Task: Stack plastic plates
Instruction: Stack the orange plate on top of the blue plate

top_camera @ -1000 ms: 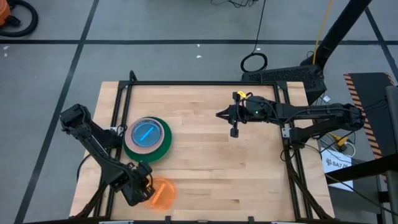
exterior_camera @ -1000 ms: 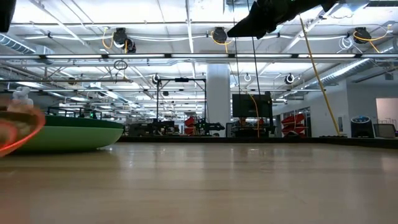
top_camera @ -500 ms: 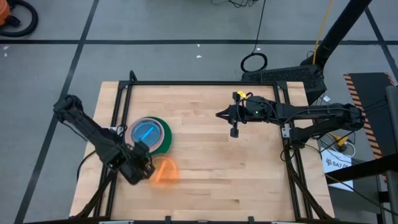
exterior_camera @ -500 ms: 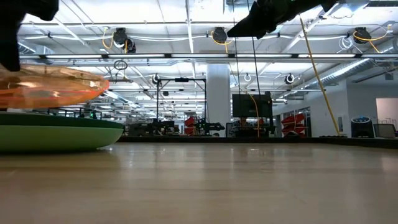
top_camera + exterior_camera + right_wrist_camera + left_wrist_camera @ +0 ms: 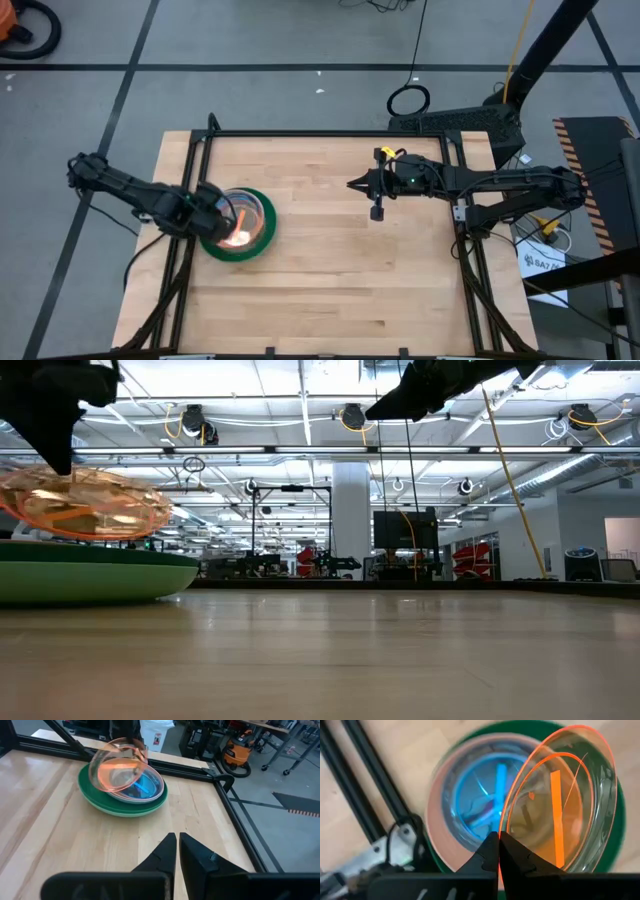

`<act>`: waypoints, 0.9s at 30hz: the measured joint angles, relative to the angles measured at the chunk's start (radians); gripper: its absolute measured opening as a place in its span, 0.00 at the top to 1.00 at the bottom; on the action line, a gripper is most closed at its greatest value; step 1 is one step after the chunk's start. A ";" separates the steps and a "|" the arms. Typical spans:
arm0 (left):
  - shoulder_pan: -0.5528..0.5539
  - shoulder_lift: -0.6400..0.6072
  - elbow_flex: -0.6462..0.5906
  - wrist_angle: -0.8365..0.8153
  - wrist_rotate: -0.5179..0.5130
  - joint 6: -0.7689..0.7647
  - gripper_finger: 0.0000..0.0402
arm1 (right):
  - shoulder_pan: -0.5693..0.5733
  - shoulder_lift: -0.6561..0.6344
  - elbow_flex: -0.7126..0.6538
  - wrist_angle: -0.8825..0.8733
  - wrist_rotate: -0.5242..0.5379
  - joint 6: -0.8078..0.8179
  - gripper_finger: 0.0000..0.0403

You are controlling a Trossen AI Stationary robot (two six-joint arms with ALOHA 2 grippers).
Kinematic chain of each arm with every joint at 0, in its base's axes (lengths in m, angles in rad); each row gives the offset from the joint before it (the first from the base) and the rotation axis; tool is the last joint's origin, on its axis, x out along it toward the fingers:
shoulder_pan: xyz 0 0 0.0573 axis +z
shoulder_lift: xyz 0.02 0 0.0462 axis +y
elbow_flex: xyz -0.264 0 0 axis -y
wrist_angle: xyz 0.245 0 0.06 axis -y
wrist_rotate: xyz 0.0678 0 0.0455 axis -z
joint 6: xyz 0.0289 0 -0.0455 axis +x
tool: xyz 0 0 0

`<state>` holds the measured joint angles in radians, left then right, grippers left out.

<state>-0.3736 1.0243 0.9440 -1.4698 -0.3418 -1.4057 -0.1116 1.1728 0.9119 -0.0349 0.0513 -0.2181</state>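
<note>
A stack of plates [image 5: 250, 235] sits on the table's left half. A dark green large plate [image 5: 616, 822] is at the bottom, with a salmon plate [image 5: 436, 795] and a blue plate [image 5: 477, 795] inside it. My left gripper [image 5: 220, 215] is shut on a translucent orange plate [image 5: 560, 800] and hovers over the stack. From table height the orange plate [image 5: 85, 505] floats just above the green plate [image 5: 100, 575]. My right gripper [image 5: 352, 184] waits, shut, in the air over the table's far right part. My left gripper pinches the orange plate by its rim [image 5: 501, 827], on the side toward the table's left, between its two fingers. The fingers slant in from above and from the left. The plate is lifted clear, slightly tilted, above the stack.
A dark metal frame [image 5: 195, 150] runs around the tabletop. Bare wood [image 5: 340, 270] stretches across the middle and near part of the table. The right arm [image 5: 430, 385] hangs high in the low view.
My left gripper, holding the orange plate, has risen from the table's near left corner and swung toward the far edge until it stands over the stack. The orange plate has gone from near the table to lifted clear above the green plate.
</note>
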 joint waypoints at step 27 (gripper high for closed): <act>0.389 -0.024 0.000 -0.019 0.009 0.448 0.90 | 0.000 0.000 0.000 -0.030 0.000 0.012 0.96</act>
<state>0.0153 1.0008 0.9442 -1.4892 -0.3328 -0.9576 -0.1116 1.1728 0.9119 -0.0647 0.0513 -0.2058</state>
